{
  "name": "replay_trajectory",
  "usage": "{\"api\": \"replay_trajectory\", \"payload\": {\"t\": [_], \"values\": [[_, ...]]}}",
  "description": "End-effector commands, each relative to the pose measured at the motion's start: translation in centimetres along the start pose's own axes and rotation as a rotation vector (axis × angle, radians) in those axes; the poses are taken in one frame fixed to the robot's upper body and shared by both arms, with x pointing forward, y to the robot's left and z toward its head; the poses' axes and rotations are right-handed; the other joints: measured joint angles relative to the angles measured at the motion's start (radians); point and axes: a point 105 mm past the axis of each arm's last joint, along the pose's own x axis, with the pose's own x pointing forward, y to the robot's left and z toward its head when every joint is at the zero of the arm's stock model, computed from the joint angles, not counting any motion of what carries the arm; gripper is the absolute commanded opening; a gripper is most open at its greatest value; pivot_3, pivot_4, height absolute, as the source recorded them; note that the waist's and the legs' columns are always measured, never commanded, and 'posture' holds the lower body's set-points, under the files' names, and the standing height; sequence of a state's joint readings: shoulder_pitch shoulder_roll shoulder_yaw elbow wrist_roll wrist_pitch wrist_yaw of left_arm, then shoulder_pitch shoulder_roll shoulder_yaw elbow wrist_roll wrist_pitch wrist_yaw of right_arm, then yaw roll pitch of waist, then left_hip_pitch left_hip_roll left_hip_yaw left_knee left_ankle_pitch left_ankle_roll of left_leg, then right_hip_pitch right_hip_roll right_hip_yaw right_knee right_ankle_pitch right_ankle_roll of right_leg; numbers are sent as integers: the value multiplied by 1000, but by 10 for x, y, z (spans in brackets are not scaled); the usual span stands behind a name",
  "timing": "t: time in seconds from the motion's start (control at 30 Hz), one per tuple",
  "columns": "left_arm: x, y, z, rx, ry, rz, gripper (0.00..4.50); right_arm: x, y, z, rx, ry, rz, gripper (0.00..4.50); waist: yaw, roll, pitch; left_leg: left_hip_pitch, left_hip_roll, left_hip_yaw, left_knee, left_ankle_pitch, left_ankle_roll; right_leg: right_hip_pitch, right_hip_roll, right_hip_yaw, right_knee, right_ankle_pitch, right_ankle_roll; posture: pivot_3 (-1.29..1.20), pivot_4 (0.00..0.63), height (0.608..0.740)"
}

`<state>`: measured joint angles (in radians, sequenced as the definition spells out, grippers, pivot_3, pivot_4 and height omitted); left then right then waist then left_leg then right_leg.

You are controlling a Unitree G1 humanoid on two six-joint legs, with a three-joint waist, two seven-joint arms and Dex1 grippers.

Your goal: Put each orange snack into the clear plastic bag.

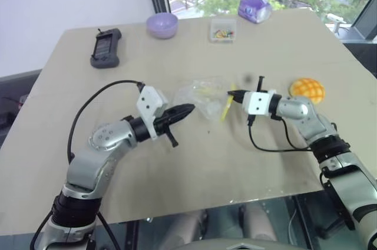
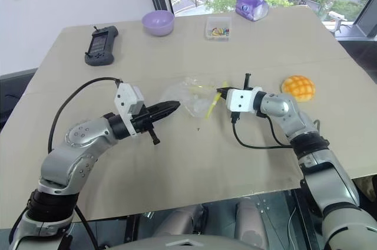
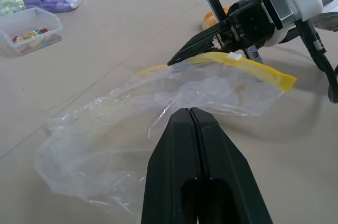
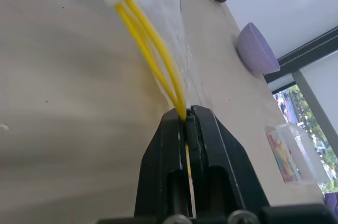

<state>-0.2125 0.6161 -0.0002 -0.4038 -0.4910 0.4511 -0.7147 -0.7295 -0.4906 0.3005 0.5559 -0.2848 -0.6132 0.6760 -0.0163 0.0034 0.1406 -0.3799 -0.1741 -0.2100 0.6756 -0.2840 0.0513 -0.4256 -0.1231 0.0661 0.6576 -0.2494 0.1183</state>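
Observation:
The clear plastic bag (image 1: 203, 98) hangs crumpled between my two grippers near the table's middle. My left gripper (image 1: 189, 108) is shut, and its tip (image 3: 188, 112), holding nothing, is at the bag's thin film at one end. At the other end my right gripper (image 1: 231, 94) is shut on the bag's yellow strip (image 4: 153, 49), which runs out from between its fingertips (image 4: 198, 115). One orange snack (image 1: 307, 89), a domed bun with a grid crust, lies on the table to the right of my right wrist, apart from both grippers.
Along the far side of the table (image 1: 194, 167) stand a purple bowl (image 1: 162, 25), a small clear box of colourful bits (image 1: 222, 30) and a purple tissue pack (image 1: 254, 7). A black handheld device (image 1: 106, 48) lies at the far left. Windows run behind the table.

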Motion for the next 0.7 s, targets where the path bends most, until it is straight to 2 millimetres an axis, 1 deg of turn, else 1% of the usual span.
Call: {"api": "replay_trajectory", "payload": {"t": [0.03,0.1,0.13,0.17,0.2,0.3,0.33,0.4,0.47,0.6,0.7], "values": [[-2,-3,6,55,-4,0,0,0,-15,10,-11,-29,-31,23,0,0,0,0,0,0,0,0,0,0,0,0,0,0,0,0,150,736],[-4,-2,1,48,14,10,0,0,-19,11,5,-20,-33,23,-1,0,0,0,0,1,-1,0,0,0,0,1,0,0,0,0,150,736],[-5,-2,0,36,17,15,566,0,-20,12,9,-17,-34,0,-1,0,0,0,1,2,-1,0,0,-1,0,1,0,0,0,0,150,736],[-6,-2,-2,44,31,18,995,1,-21,13,12,-7,-29,0,-1,0,0,0,1,2,-2,0,0,-2,1,2,0,0,0,0,150,736],[-7,-2,-4,63,43,17,1313,2,-21,14,13,3,-24,0,-1,0,0,0,1,2,-2,0,0,-2,1,2,0,0,0,0,150,736],[-8,0,-6,180,39,56,2629,4,-23,16,40,31,-29,0,-1,0,0,0,2,4,-3,0,0,-3,1,3,0,0,0,0,150,736],[-8,-1,-6,223,35,62,2783,4,-24,16,52,41,-35,0,0,0,0,0,2,4,-3,0,0,-3,1,4,0,0,0,0,150,736],[-11,-2,-7,280,35,83,2783,5,-23,17,57,66,-29,0,-1,0,0,0,2,6,-4,0,0,-4,1,4,0,0,-1,0,150,736],[-14,-7,-8,326,34,73,2783,6,-24,16,43,94,-33,0,1,0,0,0,2,6,-5,0,0,-4,1,5,0,0,-1,0,150,736],[-10,-22,2,348,-17,52,2783,12,-24,23,35,128,-48,0,3,0,0,-1,2,6,-5,0,0,-5,1,5,0,1,-1,0,150,736],[-6,-24,9,355,-37,53,2783,18,-23,33,32,138,-58,0,2,0,0,-1,3,7,-5,0,0,-6,1,6,0,1,-1,0,150,736]]}}
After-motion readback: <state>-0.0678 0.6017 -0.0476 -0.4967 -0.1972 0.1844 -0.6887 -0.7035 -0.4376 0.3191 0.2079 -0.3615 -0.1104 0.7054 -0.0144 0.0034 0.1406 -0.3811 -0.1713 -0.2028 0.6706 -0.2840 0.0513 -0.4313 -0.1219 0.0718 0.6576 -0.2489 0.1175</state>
